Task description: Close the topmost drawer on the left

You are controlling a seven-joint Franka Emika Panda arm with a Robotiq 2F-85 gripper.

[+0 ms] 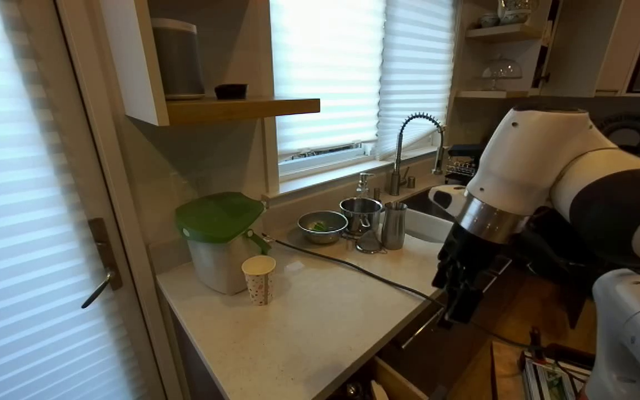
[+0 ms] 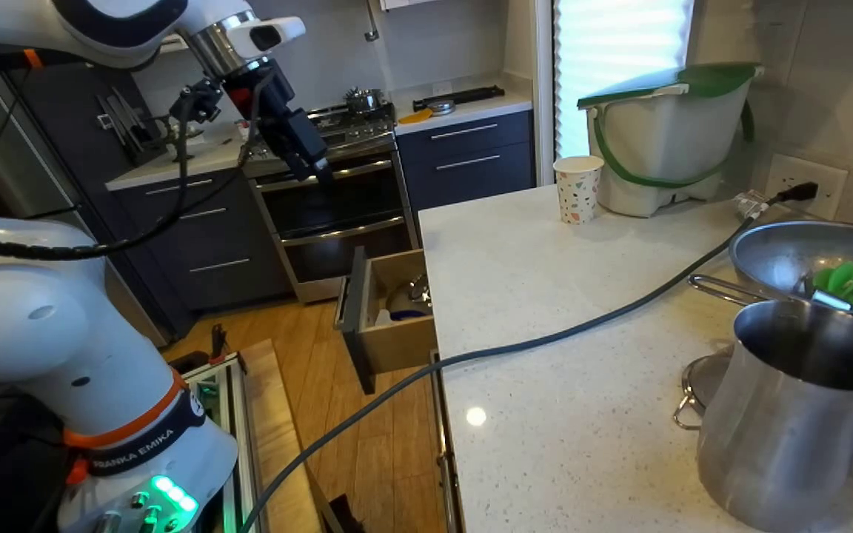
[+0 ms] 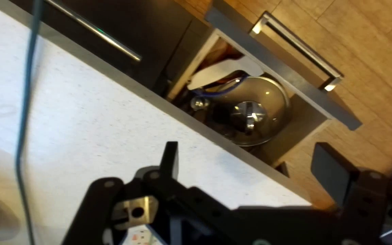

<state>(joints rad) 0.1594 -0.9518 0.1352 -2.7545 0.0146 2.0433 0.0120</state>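
One wooden drawer with a dark grey front stands open under the edge of a white speckled surface. Its front carries a metal bar handle, seen against the light brown wood floor. Inside the drawer there is a round transparent lid with a metal knob, and next to its rim a flat white object. The deeper part is dim, so I cannot say with certainty what else is lying there. Just beside the drawer is a dark panel with a long metal handle.

The black two-finger pincer hangs in the air, not touching the drawer, and its fingers are well apart. In the wrist view one finger shows against the surface, the other against the floor.

A dark grey cable runs across the surface and over its edge. Farther along stand an upright paper cup with coloured spots and, just beside it, a white plastic bucket with green lid. A shallow steel bowl and a tall steel pitcher are near the sink.
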